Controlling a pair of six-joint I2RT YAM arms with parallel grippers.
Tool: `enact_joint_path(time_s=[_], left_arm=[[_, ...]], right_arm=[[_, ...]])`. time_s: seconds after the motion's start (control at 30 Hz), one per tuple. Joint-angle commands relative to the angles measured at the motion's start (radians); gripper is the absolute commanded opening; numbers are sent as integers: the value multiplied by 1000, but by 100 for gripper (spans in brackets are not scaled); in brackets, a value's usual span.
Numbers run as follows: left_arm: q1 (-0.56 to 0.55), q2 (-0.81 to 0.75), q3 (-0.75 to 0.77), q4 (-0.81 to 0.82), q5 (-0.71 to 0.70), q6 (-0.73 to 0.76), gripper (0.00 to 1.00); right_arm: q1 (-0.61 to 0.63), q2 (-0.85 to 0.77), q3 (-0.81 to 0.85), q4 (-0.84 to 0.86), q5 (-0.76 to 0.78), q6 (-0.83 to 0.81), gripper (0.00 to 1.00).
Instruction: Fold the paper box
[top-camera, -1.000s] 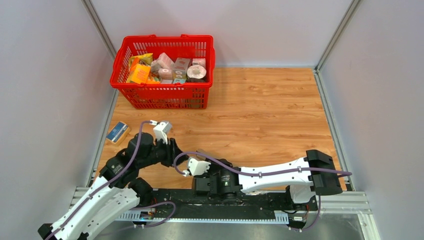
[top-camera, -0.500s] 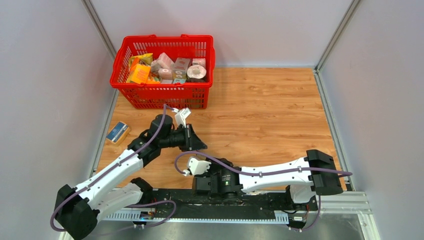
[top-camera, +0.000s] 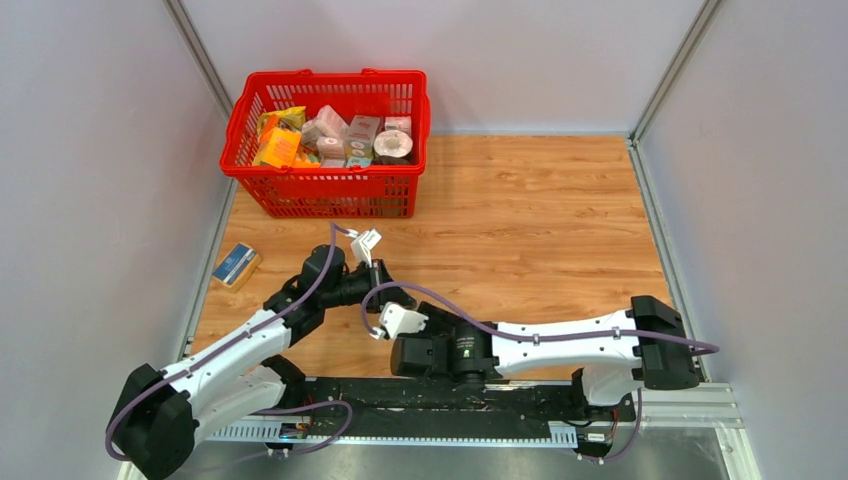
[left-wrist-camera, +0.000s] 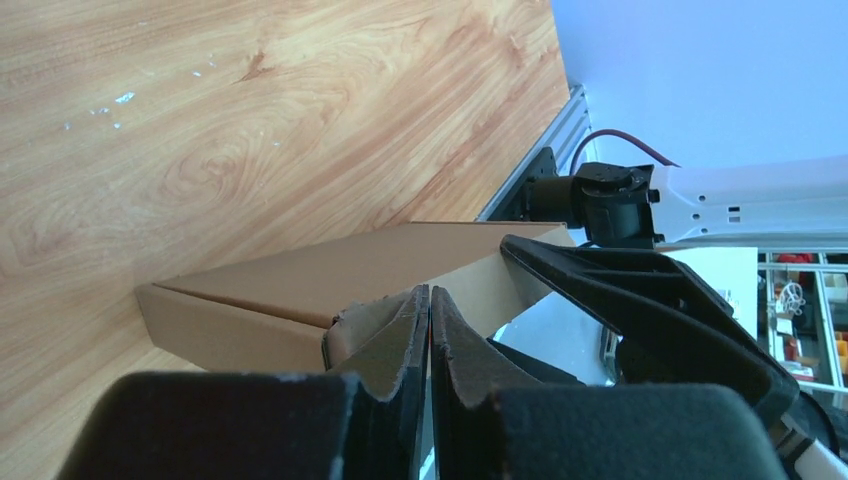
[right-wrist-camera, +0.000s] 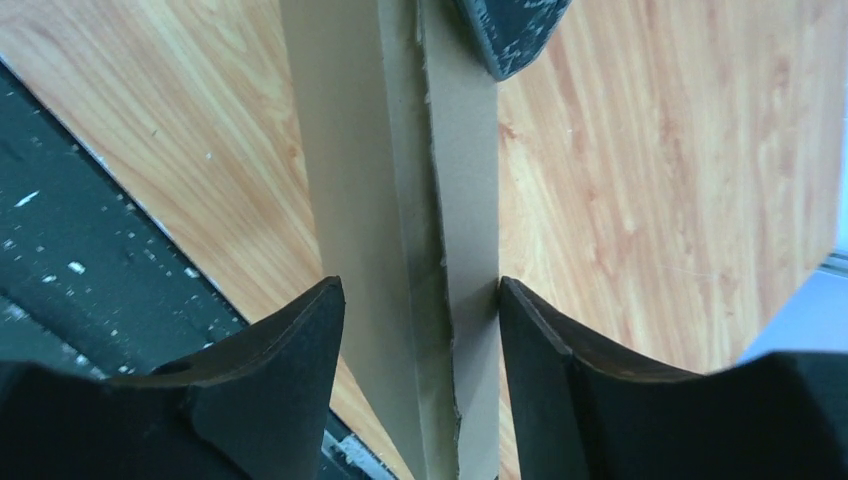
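Note:
The paper box (left-wrist-camera: 300, 280) is a folded brown cardboard sheet held off the wooden table, edge-on in both wrist views. My left gripper (left-wrist-camera: 430, 300) is shut, its fingertips pinched together on a ragged flap edge of the cardboard. My right gripper (right-wrist-camera: 420, 288) is open and straddles the cardboard's folded strip (right-wrist-camera: 390, 200). Its right finger (right-wrist-camera: 540, 340) touches the strip and the left finger stands apart from it. From above, both grippers meet near the front middle of the table, and the left gripper (top-camera: 385, 285) and the arms hide the cardboard.
A red basket (top-camera: 325, 190) full of groceries stands at the back left. A small blue-and-tan packet (top-camera: 235, 264) lies by the left wall. The black base rail (top-camera: 450, 400) runs along the near edge, just under the right gripper.
The left arm swung forward and right, then drew back down to the right gripper, and its jaws closed. The right jaws widened and that arm shifted slightly right.

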Motion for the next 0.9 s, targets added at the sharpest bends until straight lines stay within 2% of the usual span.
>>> enact_joint_path(time_s=[0.0, 0.03, 0.07, 0.13, 0.17, 0.2, 0.27, 0.33, 0.37, 0.4, 0.43, 0.47, 0.53, 0.57, 0.67, 0.77, 0.87], left_arm=[[0, 26, -25, -8, -43, 44, 11], [2, 30, -24, -8, -45, 47, 11], [0, 35, -21, -14, -45, 54, 11], [0, 44, -16, -19, -43, 59, 11], [2, 46, -15, -20, -42, 62, 11], [0, 46, -13, -22, -43, 64, 11], [2, 43, -9, -26, -39, 64, 10], [0, 40, -4, -26, -36, 67, 11], [0, 38, 1, -52, -37, 68, 10], [0, 35, 2, -54, -36, 67, 10], [2, 37, 2, -54, -34, 67, 10], [2, 35, 4, -56, -34, 67, 10], [0, 37, 7, -60, -33, 68, 10], [2, 38, 8, -62, -34, 70, 10], [0, 40, 10, -63, -29, 71, 10], [2, 37, 11, -69, -28, 73, 10], [2, 26, 8, -76, -33, 73, 10]], right_arm=[[-40, -92, -18, 26, -146, 58, 65], [-49, -113, -16, 19, -164, 68, 67], [-60, -166, -16, 7, -189, 91, 75], [-100, -228, -16, -7, -298, 121, 79], [-116, -295, -24, -14, -339, 140, 85], [-168, -328, -32, -11, -453, 182, 88], [-240, -420, -67, -10, -566, 243, 88], [-388, -475, -110, 4, -745, 338, 85], [-441, -527, -130, 28, -858, 367, 81], [-537, -549, -180, 48, -911, 421, 78], [-579, -572, -202, 71, -971, 441, 75], [-616, -607, -225, 131, -1069, 457, 64], [-692, -633, -274, 180, -1129, 495, 52], [-713, -647, -288, 215, -1154, 504, 39], [-785, -641, -341, 283, -1250, 521, 21], [-848, -646, -419, 356, -1350, 544, 11], [-874, -665, -516, 396, -1376, 550, 7]])
